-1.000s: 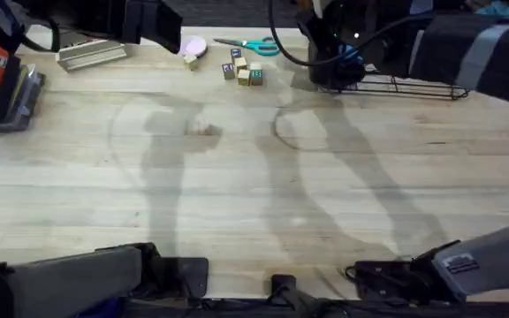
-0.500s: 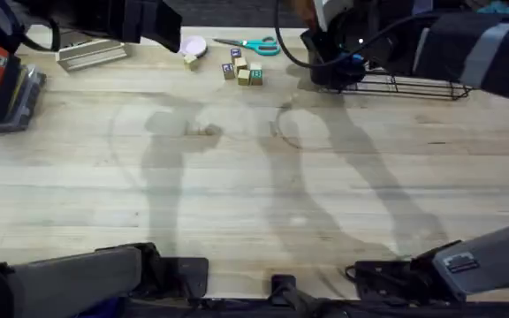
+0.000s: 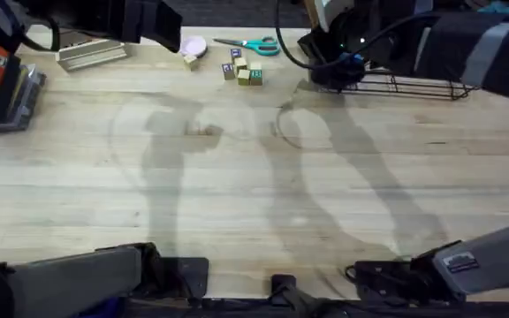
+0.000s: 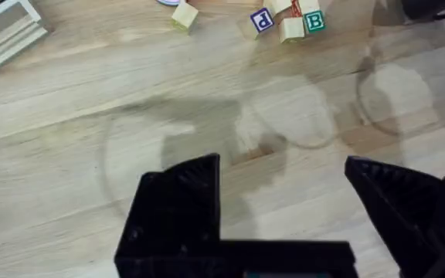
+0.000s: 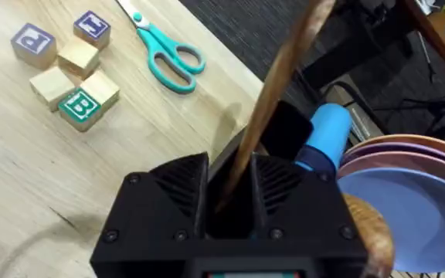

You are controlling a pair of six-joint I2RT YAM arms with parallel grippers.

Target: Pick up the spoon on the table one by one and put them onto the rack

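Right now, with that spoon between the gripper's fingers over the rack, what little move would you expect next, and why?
Probably a wider opening of the right gripper, to finish letting go. It is opening around a brown spoon's handle, over the black holder at the end of the rack, beside the blue cup and plates. Whether the spoon's lower end sits inside the holder yet is hidden.

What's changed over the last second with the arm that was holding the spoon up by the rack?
The right pincer, opening around the spoon, has lowered slightly over the rack, near the blue cup. The spoon is being let go. The left pincer remains open and parked; the scissors and letter blocks have not moved.
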